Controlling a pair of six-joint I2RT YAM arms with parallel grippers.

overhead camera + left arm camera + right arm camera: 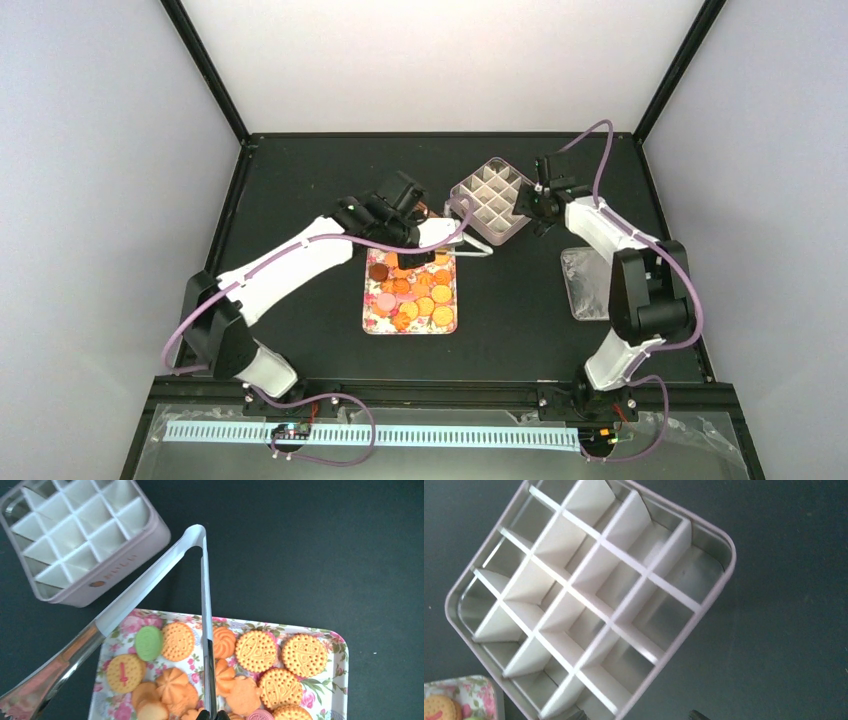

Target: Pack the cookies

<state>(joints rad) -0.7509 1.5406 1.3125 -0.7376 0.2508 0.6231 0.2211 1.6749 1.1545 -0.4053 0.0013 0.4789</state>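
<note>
Black table point(300, 180) fills a booth with white walls and dark corner posts, and both arms reach in from the near edge. At the middle lies a flowered tray point(369, 322), long side running away from the arms. The cookies point(257, 650) all lie on it, packed close and some overlapping. Most are orange-golden, with a green one point(149, 642) near the far right corner, a pink one point(260, 715) nearer the arms and a brown one point(378, 271) at the left edge. Beyond the tray's far right corner, near it but apart, stands a pale pink box point(127, 562) cut into square cells by white dividers and turned corner-on to the arms. The left gripper point(211, 715) hangs over the far end of the tray, its jaws closed tight on one arm of the tongs point(150, 590). That arm runs straight from the fingertips across the cookies. The other arm splays off to the side, metal at its free end and white toward the bend. The bend lies over bare table between tray and box, touching neither as far as the left wrist view shows. The right gripper point(528, 205) hovers above the box's right corner and looks down into the cells. Only its dark fingertips point(698, 714) peep in at the bottom of the right wrist view; they stand apart with nothing gripped between them. On the table under the right arm, well apart from the box, lies a shiny rectangular piece point(583, 283); whether it is a lid or a bag I cannot tell.
</note>
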